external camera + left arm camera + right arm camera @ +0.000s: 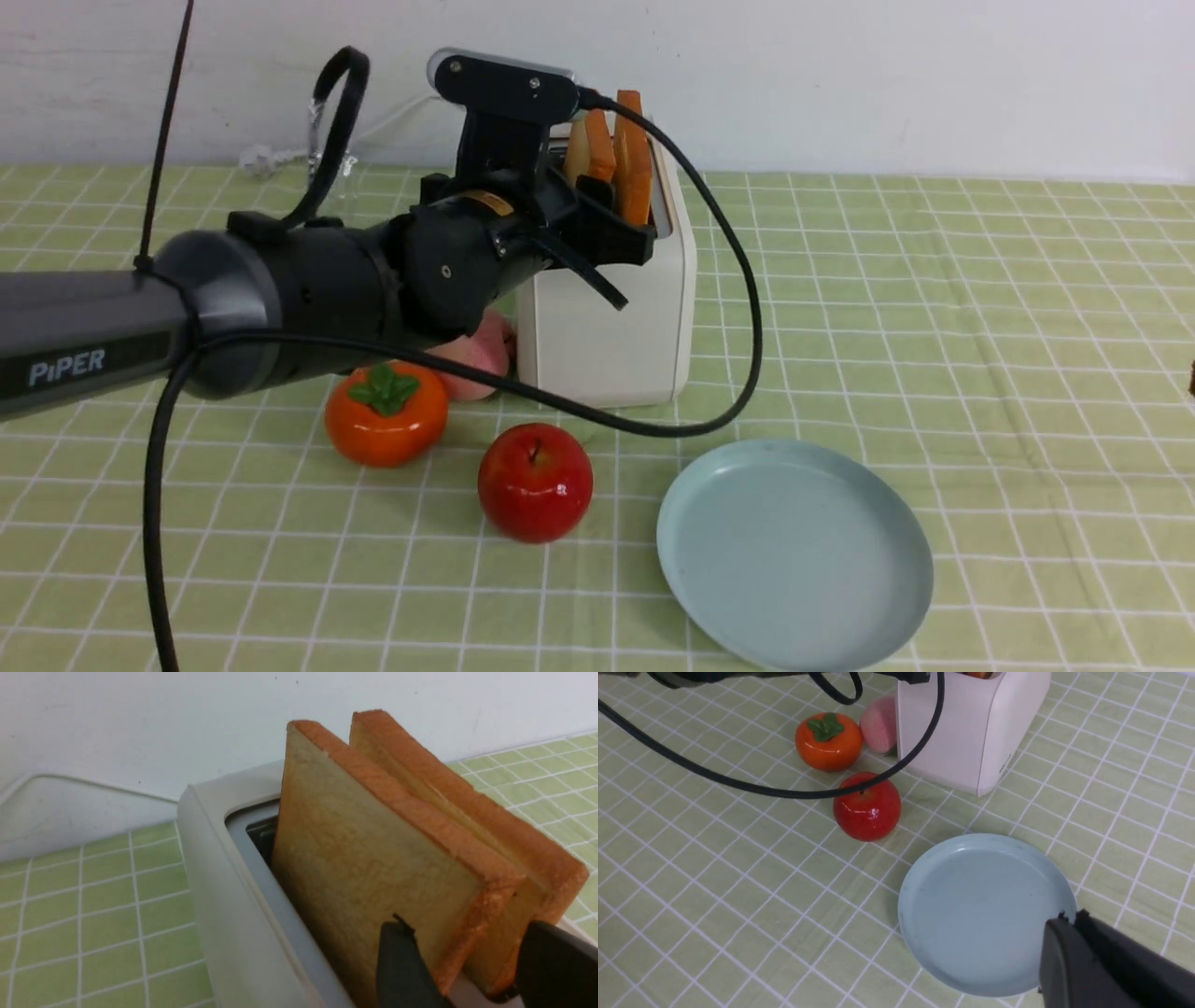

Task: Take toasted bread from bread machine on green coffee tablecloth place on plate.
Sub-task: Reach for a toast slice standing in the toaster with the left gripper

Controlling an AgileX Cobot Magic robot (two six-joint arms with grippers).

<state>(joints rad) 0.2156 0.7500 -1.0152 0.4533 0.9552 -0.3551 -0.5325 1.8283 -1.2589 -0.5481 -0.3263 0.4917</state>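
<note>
While the toasted bread (635, 168) stands in the bread machine (607, 327), upper centre of the front view, the left claw (465, 924) gapes in front of both slices, not yet pinching, seemingly set to lift.

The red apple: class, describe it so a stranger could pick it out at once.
Find the cream toaster on the green checked cloth. Beside it lie an orange fruit, a pink fruit and the apple: glossy red, nearest the blue plate.
</note>
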